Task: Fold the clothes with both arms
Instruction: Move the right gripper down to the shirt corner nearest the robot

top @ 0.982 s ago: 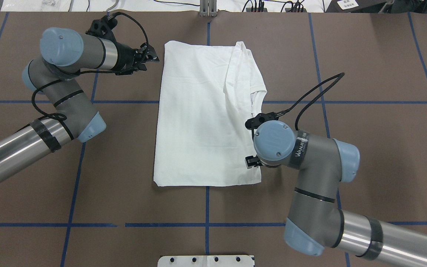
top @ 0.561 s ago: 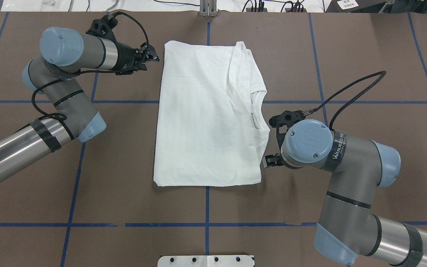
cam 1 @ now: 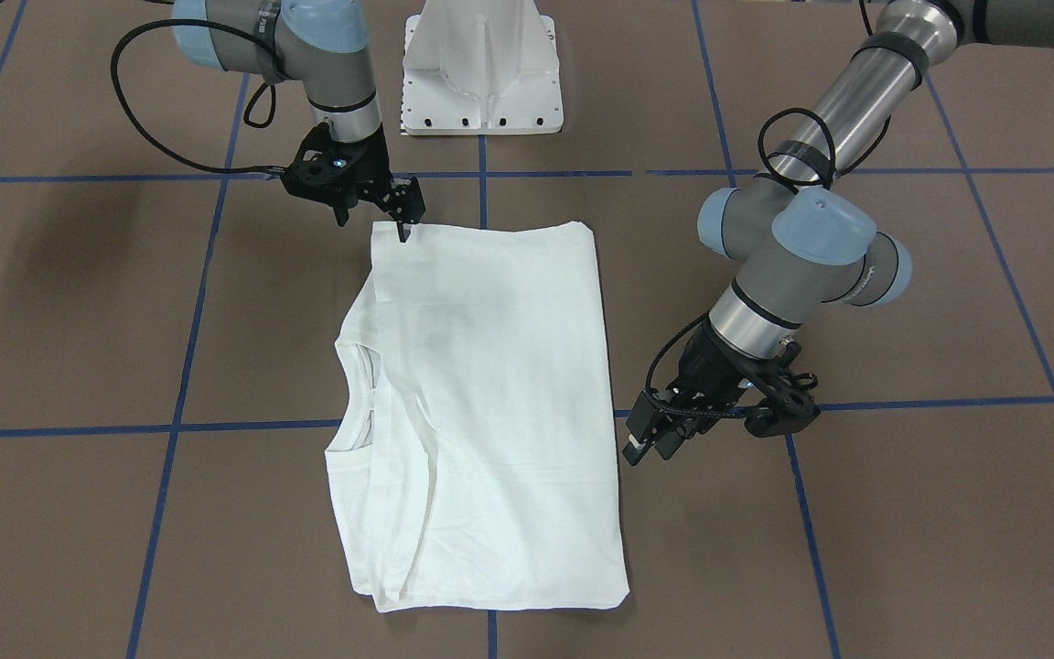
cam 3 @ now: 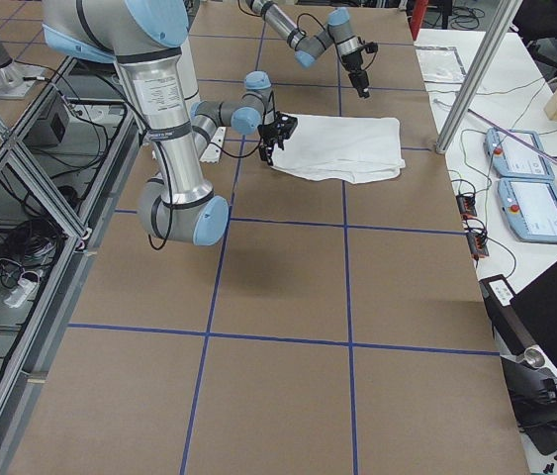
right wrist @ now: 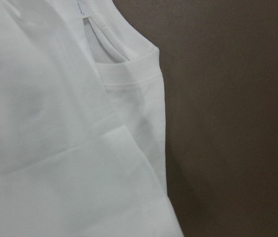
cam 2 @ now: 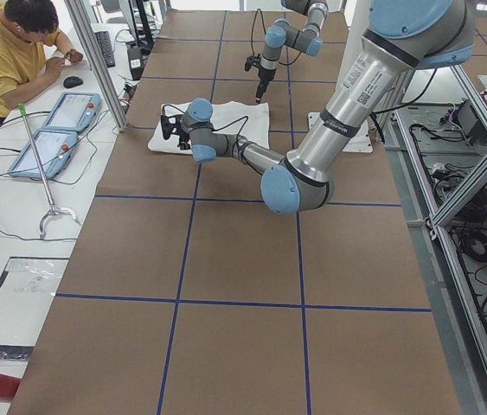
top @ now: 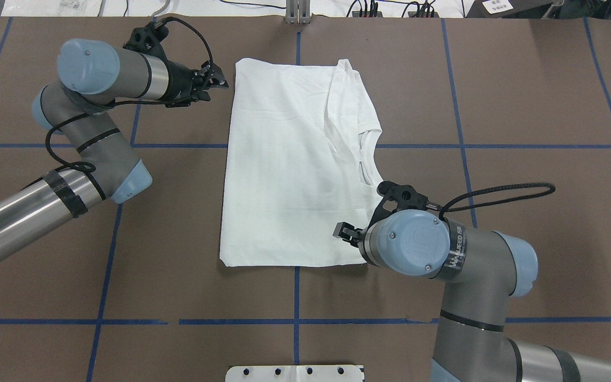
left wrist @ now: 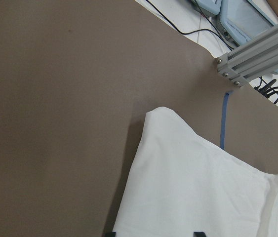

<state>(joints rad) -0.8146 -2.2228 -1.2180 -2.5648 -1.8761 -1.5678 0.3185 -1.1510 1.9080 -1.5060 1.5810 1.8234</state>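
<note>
- One white T-shirt [top: 284, 159], two arms, two claws. That's your count.
- The shirt lies flat in the middle of the table [top: 523, 106], a bit closer to the far edge than to the robot's edge.
- It's folded into a tall rectangle with its long sides running from the near edge to the far edge. You see plain white cloth with soft creases.
- The round ribbed collar [top: 367, 154] sits on the long side facing the table's right edge. A folded layer runs from it toward the far edge.
- Left arm [top: 93, 138]: the left claw [top: 218, 82] is spread and holds nothing. It sits just beside the shirt's far corner on the left side, and in the overhead view it's clear of the cloth.
- In the left wrist view you get both fingertips [left wrist: 198, 233] wide apart at the bottom, with shirt cloth between them.
- Right arm [top: 470, 265]: the right claw [top: 343, 232] is spread and grips nothing. It's over the shirt's near corner on the right side.
- From the front, one finger [cam 1: 402, 233] overlaps that corner. You can't tell whether it touches.
</note>
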